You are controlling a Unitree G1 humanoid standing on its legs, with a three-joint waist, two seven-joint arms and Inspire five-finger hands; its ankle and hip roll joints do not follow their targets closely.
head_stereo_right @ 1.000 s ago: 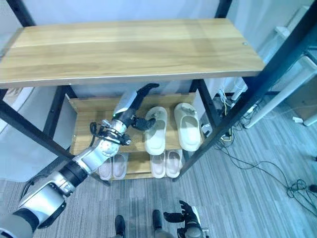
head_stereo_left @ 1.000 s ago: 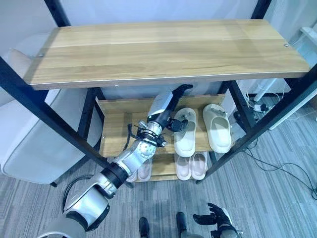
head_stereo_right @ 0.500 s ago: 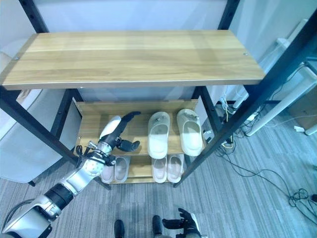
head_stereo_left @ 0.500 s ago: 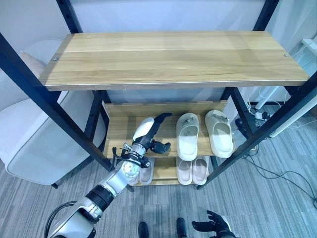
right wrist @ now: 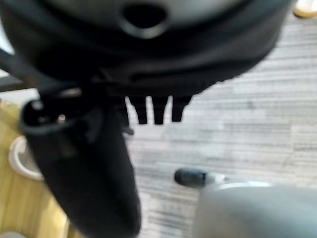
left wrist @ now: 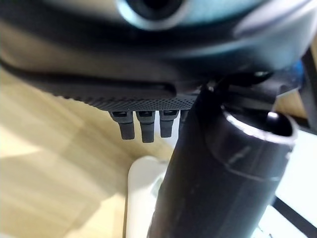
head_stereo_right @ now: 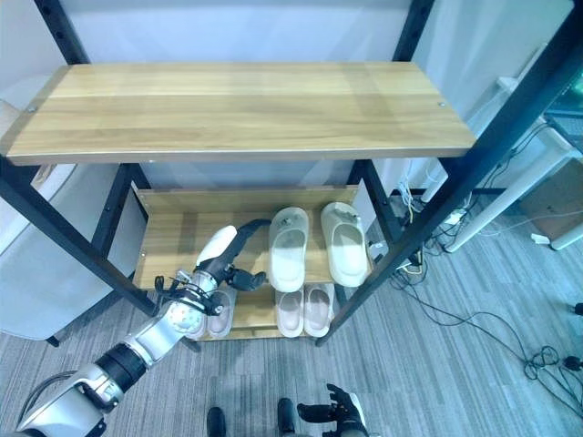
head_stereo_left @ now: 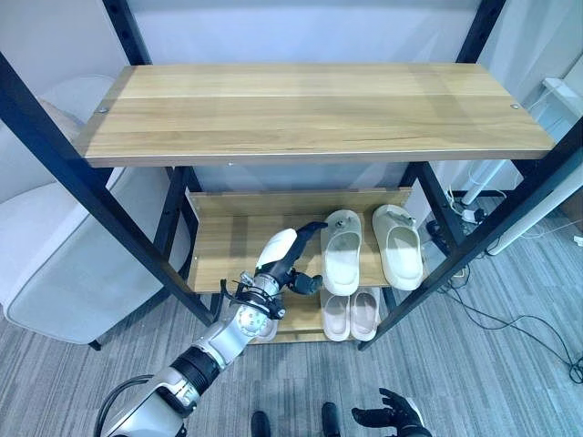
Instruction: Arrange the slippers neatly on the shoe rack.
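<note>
Black steel-framed shoe rack with light wooden shelves: broad top board bare, two lower shelves recessed underneath, so anything going in has to be reached from the front, under the top board.

Grey-white padded seat sits left of the rack, well clear of the work. Grey wood-pattern floor in front; some loose cables lie right of the rack on the floor.

Middle shelf: pair of off-white foam slippers lies on its right half, side by side, toes pointing to the far edge, near-parallel. Left half of that shelf is bare wood. Judgement: the pair looks placed, and the free left half leaves room for more.

Bottom shelf: pair of small pale pink slippers right of centre, also toes in. Another pale pair sits to its left, partly behind the left arm, so I can't judge its alignment.

Left hand reaches in over the middle shelf's near edge, just left of the off-white pair and apart from it. Fingers straight, thumb sticking out toward the slippers, nothing held. Left wrist view agrees: fingertips extended over bare shelf wood.

Right hand low at the near edge over the floor, fingers loosely spread, empty, idle.
</note>
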